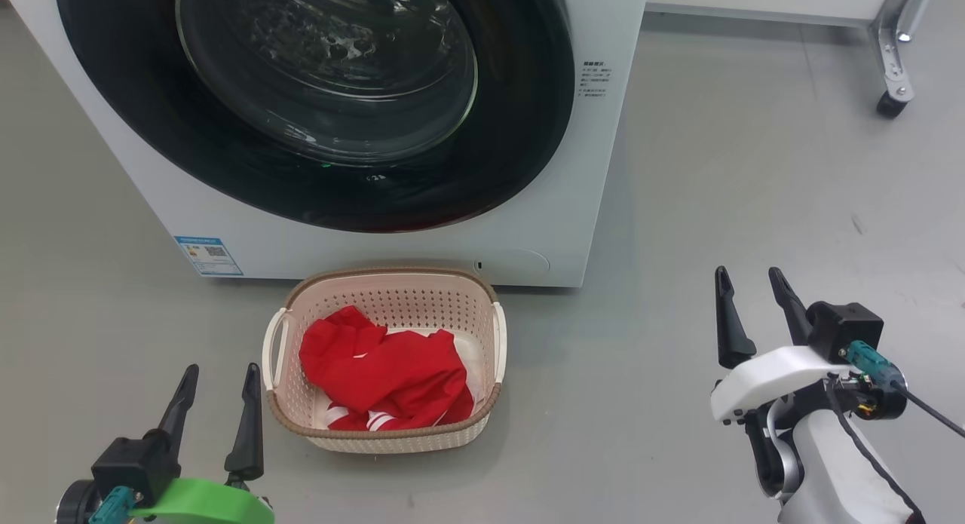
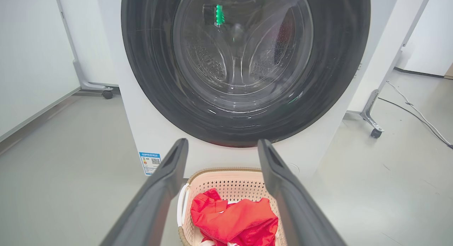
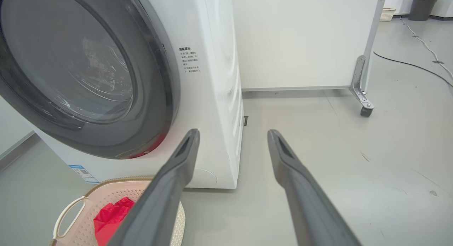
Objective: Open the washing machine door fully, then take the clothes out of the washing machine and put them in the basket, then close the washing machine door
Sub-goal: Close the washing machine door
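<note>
- L hand: two long dark tapered fingers are carried on a blk block. A bright green bracket is fitted below, w/ a teal connector beside it.
- R hand: the same dark fingers are mounted on a white moulded shell, and a blk box is fixed alongside.
- A teal plug w/ a thin blk cable is attached. The forearm is cased in white.

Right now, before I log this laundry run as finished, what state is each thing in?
Round black-rimmed glass washing machine door: shut flush.
Big white front-loading washing machine: closed, drum looks empty through the glass.
Cream perforated plastic basket: upright on the floor before the machine.
Bright red white-striped clothes: crumpled inside the basket.
Left gripper: open, empty.
Right gripper: open, empty.
</note>
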Motion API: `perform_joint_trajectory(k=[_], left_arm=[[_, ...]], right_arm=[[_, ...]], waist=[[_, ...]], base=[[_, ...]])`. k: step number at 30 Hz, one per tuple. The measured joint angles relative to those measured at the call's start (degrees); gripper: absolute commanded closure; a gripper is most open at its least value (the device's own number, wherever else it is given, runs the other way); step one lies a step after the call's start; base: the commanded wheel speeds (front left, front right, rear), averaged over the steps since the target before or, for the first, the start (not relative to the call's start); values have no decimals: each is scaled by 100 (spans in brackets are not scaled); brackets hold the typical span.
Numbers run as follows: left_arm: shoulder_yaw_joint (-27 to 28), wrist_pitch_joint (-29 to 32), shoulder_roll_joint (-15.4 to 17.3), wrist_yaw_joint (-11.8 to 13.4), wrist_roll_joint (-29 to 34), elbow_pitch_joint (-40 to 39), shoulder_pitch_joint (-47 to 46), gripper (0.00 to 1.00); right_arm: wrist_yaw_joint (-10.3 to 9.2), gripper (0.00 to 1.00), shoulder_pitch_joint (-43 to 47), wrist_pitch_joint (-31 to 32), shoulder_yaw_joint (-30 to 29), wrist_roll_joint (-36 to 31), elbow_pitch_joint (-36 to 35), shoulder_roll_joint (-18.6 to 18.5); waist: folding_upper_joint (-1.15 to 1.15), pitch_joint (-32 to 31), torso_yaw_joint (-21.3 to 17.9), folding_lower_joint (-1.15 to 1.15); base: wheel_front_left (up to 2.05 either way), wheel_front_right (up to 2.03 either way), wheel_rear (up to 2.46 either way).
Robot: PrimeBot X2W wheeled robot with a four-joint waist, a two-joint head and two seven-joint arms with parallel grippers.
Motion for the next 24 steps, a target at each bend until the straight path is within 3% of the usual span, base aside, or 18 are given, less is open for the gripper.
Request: perform_joint_trajectory(k=[24], left_arm=[[214, 0, 1, 0, 148, -177, 257, 0]], right_arm=[[-42, 0, 1244, 0, -74, -517, -976, 49]], waist=[[0, -276, -280, 0]], base=[[0, 0, 0]])
